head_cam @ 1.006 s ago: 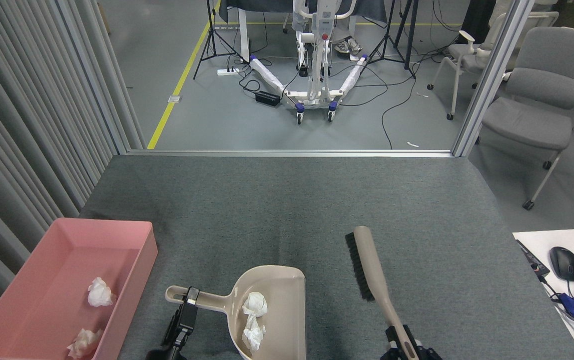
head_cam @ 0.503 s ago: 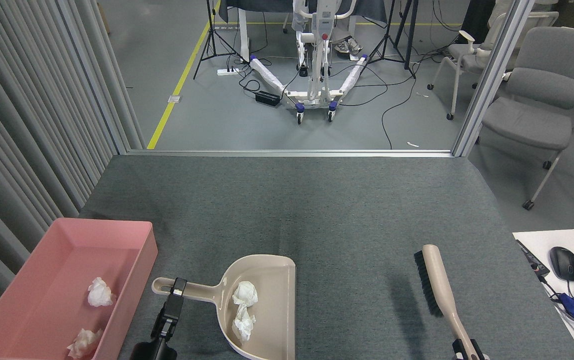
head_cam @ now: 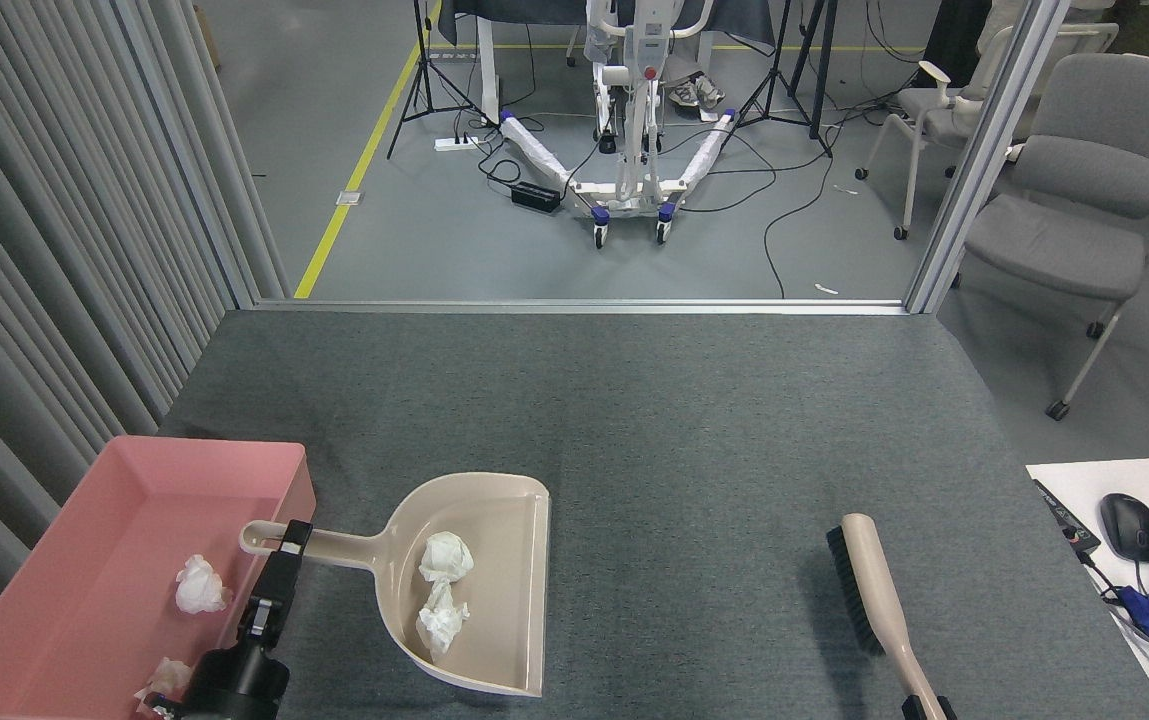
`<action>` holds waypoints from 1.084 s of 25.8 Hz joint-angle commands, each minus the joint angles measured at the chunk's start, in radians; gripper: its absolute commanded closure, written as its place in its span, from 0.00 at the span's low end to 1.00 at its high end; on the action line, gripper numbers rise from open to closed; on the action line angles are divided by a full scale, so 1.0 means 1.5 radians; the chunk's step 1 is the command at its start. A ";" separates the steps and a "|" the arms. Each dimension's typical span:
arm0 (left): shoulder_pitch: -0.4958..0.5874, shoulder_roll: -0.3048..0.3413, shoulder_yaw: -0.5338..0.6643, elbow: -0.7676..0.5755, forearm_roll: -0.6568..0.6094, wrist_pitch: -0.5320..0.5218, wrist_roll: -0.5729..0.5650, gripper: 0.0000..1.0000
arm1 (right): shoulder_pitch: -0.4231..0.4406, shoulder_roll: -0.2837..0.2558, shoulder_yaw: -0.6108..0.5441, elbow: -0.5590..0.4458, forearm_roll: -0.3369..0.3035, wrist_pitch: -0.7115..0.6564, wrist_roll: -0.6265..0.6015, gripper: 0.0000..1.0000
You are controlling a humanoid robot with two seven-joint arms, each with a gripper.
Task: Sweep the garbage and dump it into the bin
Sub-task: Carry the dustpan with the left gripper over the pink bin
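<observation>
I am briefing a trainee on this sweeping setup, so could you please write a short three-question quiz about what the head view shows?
1. How many tissue wads lie in the dustpan?
2. True or false: the pink bin holds no garbage yet.
3. Which gripper holds the dustpan's handle? A) left B) right C) neither

Key
1. Two: one wad above another, both near the pan's middle.
2. False: one wad lies in the bin, and a second shows partly behind the left arm.
3. A: the left gripper is closed on the handle near its end. The brush runs down to the picture's lower edge on the right.
</observation>
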 commanded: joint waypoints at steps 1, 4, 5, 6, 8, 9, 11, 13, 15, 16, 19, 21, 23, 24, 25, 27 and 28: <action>-0.014 0.045 -0.001 -0.011 0.047 0.010 -0.001 1.00 | -0.003 0.000 0.001 0.009 -0.001 0.001 -0.006 1.00; -0.015 0.082 -0.001 -0.012 0.084 0.010 -0.001 1.00 | -0.003 0.004 0.002 0.010 -0.001 0.005 -0.012 1.00; -0.015 0.096 -0.001 -0.013 0.097 0.010 -0.002 1.00 | -0.003 0.004 0.003 0.011 -0.002 0.005 -0.012 1.00; -0.015 0.113 -0.001 -0.014 0.111 0.010 -0.002 1.00 | -0.004 0.004 0.005 0.011 -0.002 0.005 -0.013 1.00; -0.016 0.157 -0.002 -0.028 0.153 0.010 -0.002 1.00 | -0.004 0.004 0.006 0.011 -0.002 0.006 -0.016 1.00; -0.016 0.180 -0.001 -0.039 0.177 0.011 -0.001 1.00 | -0.004 0.004 0.006 0.011 -0.002 0.006 -0.017 1.00; -0.026 0.218 -0.001 -0.044 0.211 0.011 -0.001 1.00 | -0.004 0.004 0.006 0.017 -0.002 0.007 -0.018 1.00; -0.030 0.256 -0.001 -0.043 0.233 0.010 -0.002 1.00 | -0.004 0.004 0.006 0.021 -0.002 0.007 -0.018 1.00; -0.030 0.302 -0.001 -0.039 0.241 0.004 -0.011 1.00 | -0.004 0.004 0.006 0.025 -0.002 0.007 -0.019 1.00; -0.028 0.323 -0.001 -0.037 0.244 0.002 -0.014 1.00 | -0.004 0.004 0.005 0.027 -0.002 0.008 -0.020 1.00; -0.026 0.373 0.000 -0.027 0.255 -0.017 -0.017 1.00 | -0.005 0.005 0.005 0.035 -0.002 0.008 -0.025 1.00; -0.026 0.380 0.000 -0.006 0.272 -0.031 -0.022 1.00 | -0.005 0.004 0.005 0.036 -0.002 0.009 -0.027 1.00; -0.025 0.387 0.001 0.029 0.286 -0.058 -0.038 1.00 | -0.005 0.005 0.006 0.036 -0.002 0.011 -0.027 0.97; -0.025 0.394 0.001 0.050 0.288 -0.074 -0.041 1.00 | -0.005 0.005 0.006 0.036 -0.002 0.015 -0.027 0.96; -0.027 0.402 0.001 0.079 0.289 -0.092 -0.043 1.00 | -0.005 0.005 0.006 0.036 -0.002 0.020 -0.027 0.92; -0.031 0.414 0.001 0.132 0.289 -0.116 -0.055 1.00 | -0.005 0.005 0.006 0.036 -0.002 0.024 -0.027 0.90; -0.031 0.417 0.002 0.153 0.289 -0.126 -0.060 1.00 | -0.005 0.004 0.007 0.036 -0.002 0.024 -0.027 0.89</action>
